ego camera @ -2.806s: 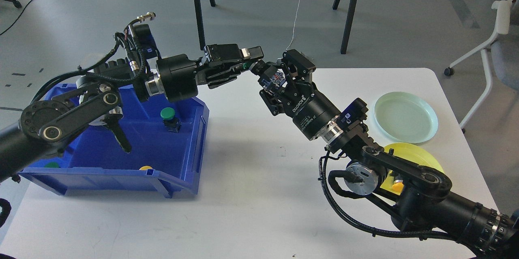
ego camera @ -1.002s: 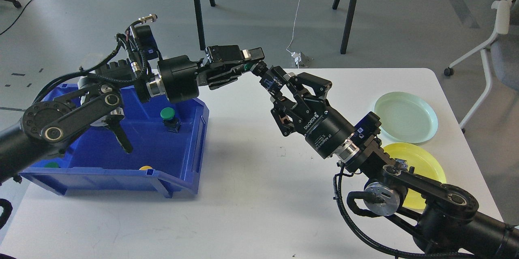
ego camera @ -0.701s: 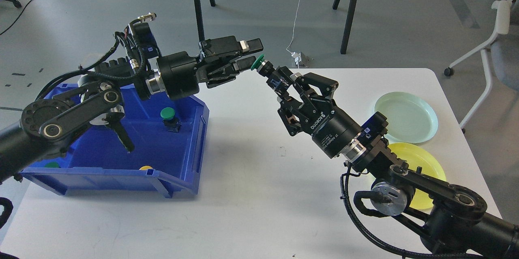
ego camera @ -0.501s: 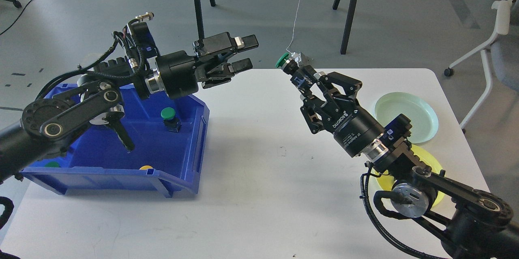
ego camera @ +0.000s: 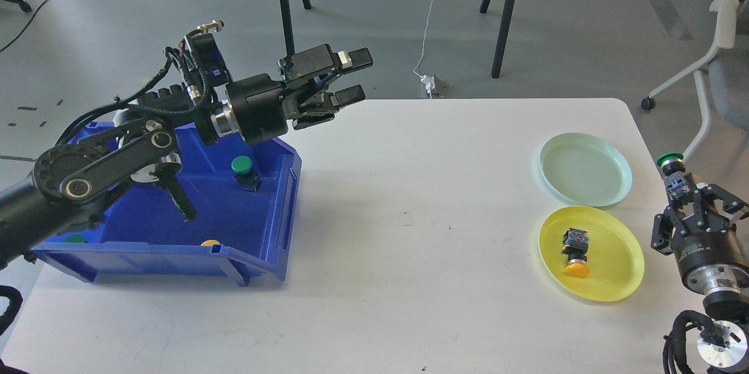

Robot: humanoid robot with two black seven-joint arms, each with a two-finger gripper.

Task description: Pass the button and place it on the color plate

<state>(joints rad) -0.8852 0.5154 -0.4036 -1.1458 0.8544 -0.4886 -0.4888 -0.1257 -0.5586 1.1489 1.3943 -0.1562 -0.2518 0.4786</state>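
Placement is the step in hand, and the right end effector, low at the right edge of the view, is clenched on the green button, held cap-up in the air beside the tabletop edge. By colour the green button belongs on the green plate, which lies just left of it and is bare. To do this well, I judge the arm should carry the button inward over the middle of that plate, lower until the body is close to the plate floor, and only then part the fingers, since a drop from height could let the round cap roll it off the shallow rim. The yellow plate nearer to me already holds a yellow button lying on its side; the path should stay clear of it.

Farther left, the blue bin holds another green button standing upright, with a yellow cap and a green cap just showing along its near wall. Above the bin's far corner the left end effector hangs released, fingers apart and holding nothing.

No brand or writing can be read anywhere: the right end effector shows only faint white lettering on its dark housing from this angle.
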